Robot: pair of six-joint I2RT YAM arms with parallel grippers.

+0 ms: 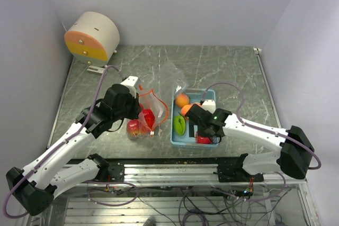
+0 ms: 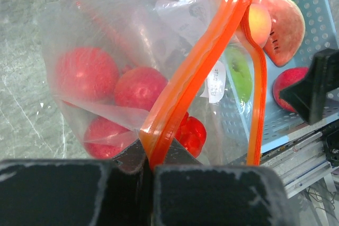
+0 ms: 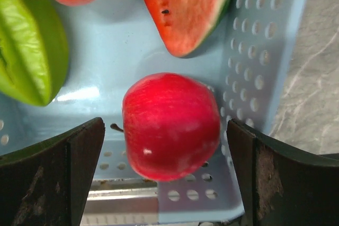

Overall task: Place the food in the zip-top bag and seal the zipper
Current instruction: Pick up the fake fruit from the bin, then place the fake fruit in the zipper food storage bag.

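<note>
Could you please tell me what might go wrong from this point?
1. The open right end effector straddles a red apple lying near the tray wall; closing may catch the wall, or the apple may squirt out.
2. The left end effector pinches only the zipper; the loaded bag may slip free.

Laboratory test cell. Marbled grey table (image 1: 222, 67) is boxed by plain white walls (image 1: 175, 3) on three sides. A metal rail (image 1: 175, 169) runs along the table's near edge, loose cables (image 1: 185, 205) below it, and a round cream-and-orange device (image 1: 92, 38) sits at the table's far left corner.
</note>
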